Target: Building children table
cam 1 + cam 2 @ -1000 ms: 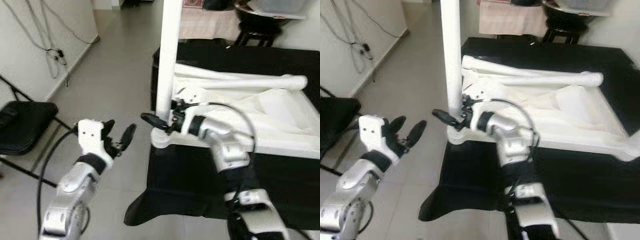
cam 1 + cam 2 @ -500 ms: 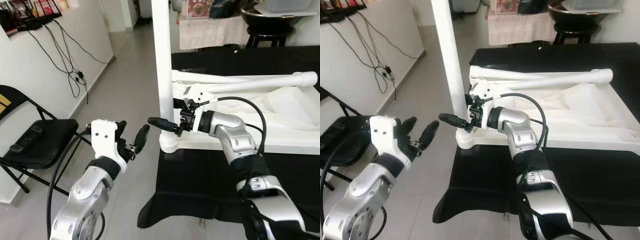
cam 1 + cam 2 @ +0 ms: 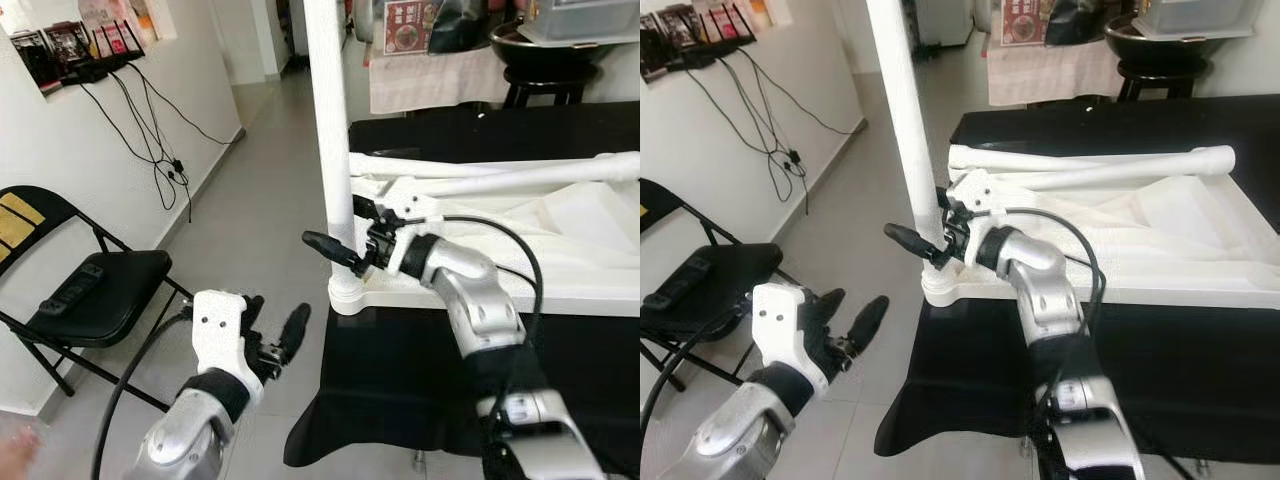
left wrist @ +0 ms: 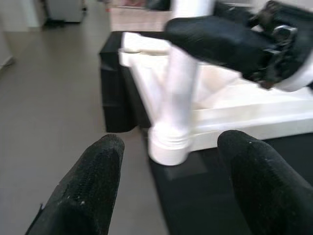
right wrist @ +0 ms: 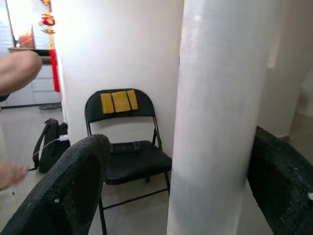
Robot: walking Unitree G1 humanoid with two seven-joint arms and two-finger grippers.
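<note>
Right claw (image 3: 338, 246), seen from the head, stands spread around the upright white table leg (image 3: 331, 140) just above its socket at the corner of the overturned white children's table (image 3: 560, 270) on the black-draped tabletop (image 3: 400, 370), while the left claw (image 3: 275, 340) hangs open and empty below and beside that corner. Left wrist view has both fingers (image 4: 83, 191) wide apart with the leg base (image 4: 168, 144) ahead. Right wrist view has the leg (image 5: 220, 117) between its fingers (image 5: 58, 196), contact unclear, a folding chair (image 5: 127, 147) beyond.
</note>
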